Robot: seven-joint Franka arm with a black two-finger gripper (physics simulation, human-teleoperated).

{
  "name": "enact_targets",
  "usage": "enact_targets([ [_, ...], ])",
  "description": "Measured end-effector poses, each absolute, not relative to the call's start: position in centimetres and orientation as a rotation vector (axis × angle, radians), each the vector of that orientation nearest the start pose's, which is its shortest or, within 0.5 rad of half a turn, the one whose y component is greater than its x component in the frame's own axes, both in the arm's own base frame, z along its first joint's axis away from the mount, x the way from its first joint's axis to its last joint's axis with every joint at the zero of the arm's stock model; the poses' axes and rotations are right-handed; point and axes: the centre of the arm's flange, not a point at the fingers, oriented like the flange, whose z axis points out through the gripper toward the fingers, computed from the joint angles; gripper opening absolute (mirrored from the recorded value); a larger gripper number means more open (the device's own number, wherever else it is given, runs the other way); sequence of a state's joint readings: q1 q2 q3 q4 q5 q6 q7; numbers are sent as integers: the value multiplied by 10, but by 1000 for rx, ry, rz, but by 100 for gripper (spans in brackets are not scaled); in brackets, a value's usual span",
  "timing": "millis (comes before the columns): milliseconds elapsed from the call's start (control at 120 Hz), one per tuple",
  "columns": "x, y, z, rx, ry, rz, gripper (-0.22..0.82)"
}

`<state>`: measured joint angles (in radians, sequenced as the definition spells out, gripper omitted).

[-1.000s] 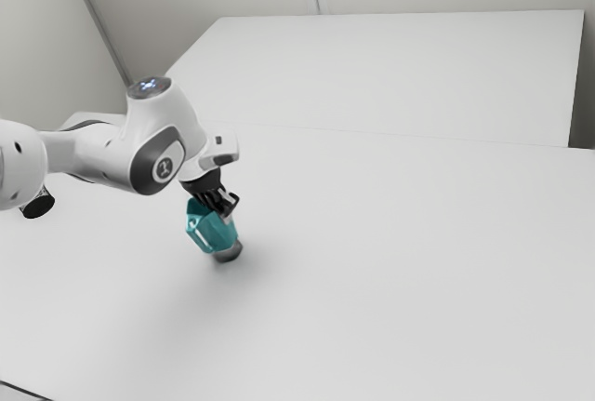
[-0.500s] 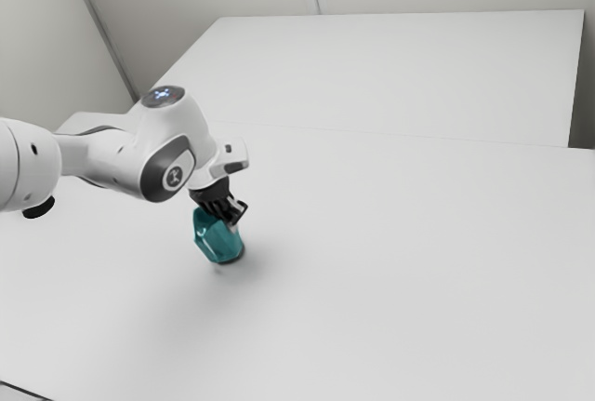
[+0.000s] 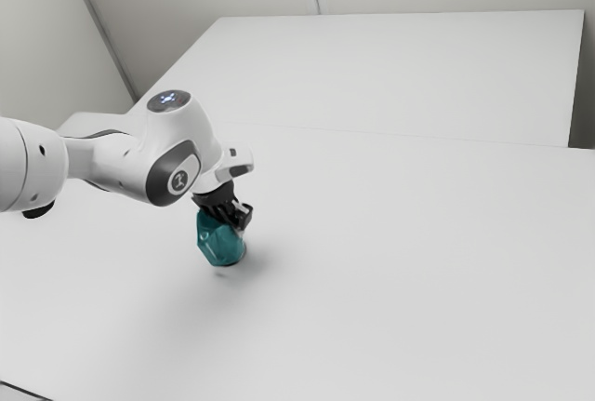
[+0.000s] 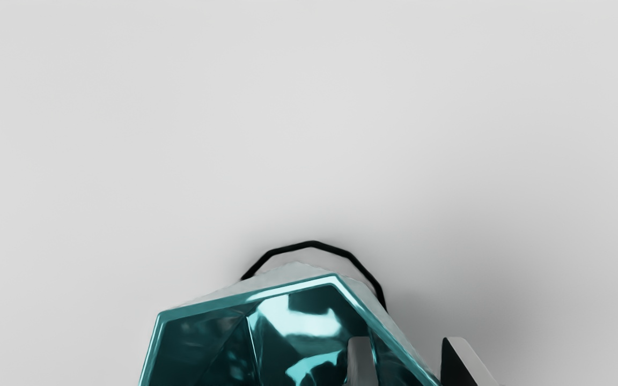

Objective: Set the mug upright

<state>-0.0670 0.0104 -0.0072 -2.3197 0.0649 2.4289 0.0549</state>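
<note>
Franka arm (image 3: 107,157) leans in from the exterior view's left. Next along, the faceted teal mug (image 3: 220,241) stands nearly upright below it, dark-edged base (image 4: 313,244) at or close to the tabletop (image 3: 418,261). Its wall looks pinched by the jaws, one inside, one outside. I'd call this the final righting and setting down; next wants the base levelled gently, then a release without snagging the rim.

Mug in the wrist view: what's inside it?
Inside the mug are glossy teal walls and one finger of the gripper; the other stands outside, the mug's wall between them. The wall behind the inner finger is covered, and the floor can't be made out.
</note>
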Motion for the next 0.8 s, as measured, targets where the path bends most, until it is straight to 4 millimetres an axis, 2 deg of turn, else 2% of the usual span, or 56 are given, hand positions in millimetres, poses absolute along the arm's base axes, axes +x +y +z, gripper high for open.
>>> enact_targets([
  [133, 518, -37, 353, -3083, 268, -179, 29],
  [292, 517, -36, 376, -3077, 270, -251, 45],
  [525, 514, -51, 418, -3065, 317, -351, 54],
  [800, 540, -68, 489, -3079, 329, -323, 58],
])
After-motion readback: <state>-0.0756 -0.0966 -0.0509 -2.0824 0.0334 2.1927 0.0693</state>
